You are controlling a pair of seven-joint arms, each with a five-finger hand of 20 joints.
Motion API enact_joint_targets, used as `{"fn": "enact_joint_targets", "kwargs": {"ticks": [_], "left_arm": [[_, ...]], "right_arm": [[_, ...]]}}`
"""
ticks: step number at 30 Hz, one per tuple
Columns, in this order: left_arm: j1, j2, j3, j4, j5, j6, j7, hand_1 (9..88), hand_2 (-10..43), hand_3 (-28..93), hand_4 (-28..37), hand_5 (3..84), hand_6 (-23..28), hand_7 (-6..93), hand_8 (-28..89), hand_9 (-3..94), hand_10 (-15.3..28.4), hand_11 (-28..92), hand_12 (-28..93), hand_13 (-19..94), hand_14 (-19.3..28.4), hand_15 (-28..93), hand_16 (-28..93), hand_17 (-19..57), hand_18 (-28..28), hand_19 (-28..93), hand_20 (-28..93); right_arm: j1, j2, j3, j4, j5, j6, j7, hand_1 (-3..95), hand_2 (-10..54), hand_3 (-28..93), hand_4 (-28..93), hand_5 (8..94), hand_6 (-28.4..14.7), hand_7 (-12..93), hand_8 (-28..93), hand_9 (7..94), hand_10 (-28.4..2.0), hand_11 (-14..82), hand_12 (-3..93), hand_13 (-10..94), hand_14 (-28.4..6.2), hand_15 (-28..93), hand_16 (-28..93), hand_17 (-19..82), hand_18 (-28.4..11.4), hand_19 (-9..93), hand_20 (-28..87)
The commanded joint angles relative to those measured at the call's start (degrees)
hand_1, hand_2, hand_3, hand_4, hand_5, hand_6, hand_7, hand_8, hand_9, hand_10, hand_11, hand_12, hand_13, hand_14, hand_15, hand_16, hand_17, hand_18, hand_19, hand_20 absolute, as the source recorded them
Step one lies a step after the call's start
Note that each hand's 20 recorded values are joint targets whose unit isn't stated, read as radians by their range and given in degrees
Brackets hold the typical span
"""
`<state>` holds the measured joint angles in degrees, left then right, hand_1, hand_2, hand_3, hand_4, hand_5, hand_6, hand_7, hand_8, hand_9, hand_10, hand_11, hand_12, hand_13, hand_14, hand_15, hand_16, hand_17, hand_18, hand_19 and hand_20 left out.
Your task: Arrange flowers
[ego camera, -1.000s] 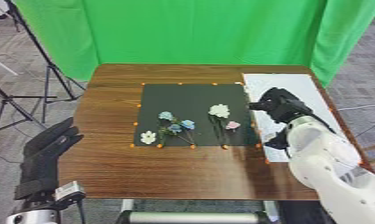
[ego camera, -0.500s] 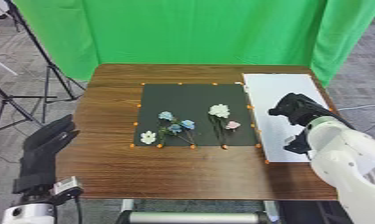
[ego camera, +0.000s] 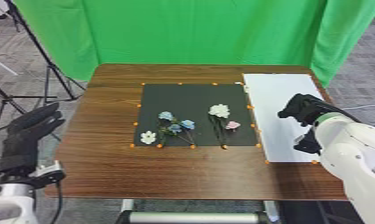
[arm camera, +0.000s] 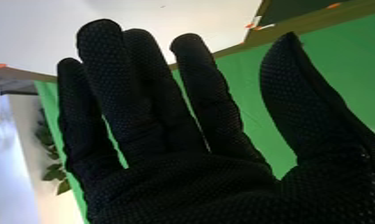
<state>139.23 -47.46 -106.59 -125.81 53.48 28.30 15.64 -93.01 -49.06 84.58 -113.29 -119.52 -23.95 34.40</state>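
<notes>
Blue flowers (ego camera: 188, 124), white flowers (ego camera: 219, 110) and a pink flower (ego camera: 232, 125) lie on our black mat (ego camera: 183, 96), probably grouped for composition. Our right hand (ego camera: 306, 107), fingers wide and empty, hangs above the white sheet (ego camera: 277, 95), likely to spare them; our left hand (ego camera: 23, 137) extends its fingers aside.

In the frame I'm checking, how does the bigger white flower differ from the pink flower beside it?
Colour: the bigger white flower is creamy white; the pink flower is pale pink.
Size: the white flower's head is clearly larger than the pink flower's.
Place: the white flower's head lies farther from the robot and slightly left of the pink flower's.
Both lie on the dark mat.
</notes>
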Motion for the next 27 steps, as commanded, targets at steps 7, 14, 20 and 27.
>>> {"fn": "enact_joint_targets", "kwargs": {"ticks": [7, 14, 20, 27], "left_arm": [[-0.81, -2.03, -0.29, 0.30, -4.43, -2.54, 2.42, 26.4, 2.9, 82, -18.6, 40.5, 10.4, 15.3, -10, 34.0, 19.8, 36, 7, 22, 25.9, 63, -17, -10.3, 21.3, 58, 5], [-0.22, -2.90, 0.19, 0.03, -5.64, -1.77, 4.50, 26.4, 2.8, 82, -18.7, 40.3, 10.2, 15.2, -10, 34.0, 19.8, 36, 7, 22, 26.0, 63, -17, -10.3, 21.4, 58, 4], [-0.21, -3.19, 1.18, 0.06, -6.06, -1.23, 5.58, 26.4, 2.8, 82, -18.6, 39.5, 9.5, 15.4, -10, 33.0, 19.2, 35, 7, 22, 25.8, 62, -17, -10.3, 21.3, 57, 4], [-0.11, -3.70, 1.70, 0.09, -6.11, -0.88, 6.12, 26.5, 2.8, 82, -18.8, 39.2, 9.3, 15.6, -11, 32.7, 19.0, 35, 7, 22, 25.7, 62, -17, -10.3, 21.3, 57, 4]], "right_arm": [[-3.09, 0.31, 1.68, -1.08, 0.40, 4.42, 1.27, 22.4, 8.5, 81, -23, 54.8, -7.9, 14, -11, 57.6, -21.7, 20.5, 15.1, 51, -21.4, 62, 10, 14, -28.4, 71, -2], [-3.71, 0.80, 1.62, -0.44, 0.31, 6.95, 1.61, 22.3, 8.4, 82, -23, 54.5, -7.9, 14, -11, 57.0, -21.7, 20.5, 15.1, 51, -21.3, 62, 10, 14, -28.4, 71, -1], [-4.13, 1.73, 1.01, 0.54, 2.81, 11.97, 2.35, 21.8, 8.2, 82, -23, 53.1, -8.2, 14, -11, 53.6, -22.2, 19.5, 14.9, 47, -22.0, 58, 8, 14, -28.4, 70, -2], [-4.65, 1.93, 1.34, 0.94, 5.40, 15.46, 2.88, 17.2, 11.2, 81, -24, 49.5, -9.7, 13, -10, 46.9, -23.9, 16.0, 14.0, 41, -23.8, 53, 6, 12, -28.4, 68, -3]]}}
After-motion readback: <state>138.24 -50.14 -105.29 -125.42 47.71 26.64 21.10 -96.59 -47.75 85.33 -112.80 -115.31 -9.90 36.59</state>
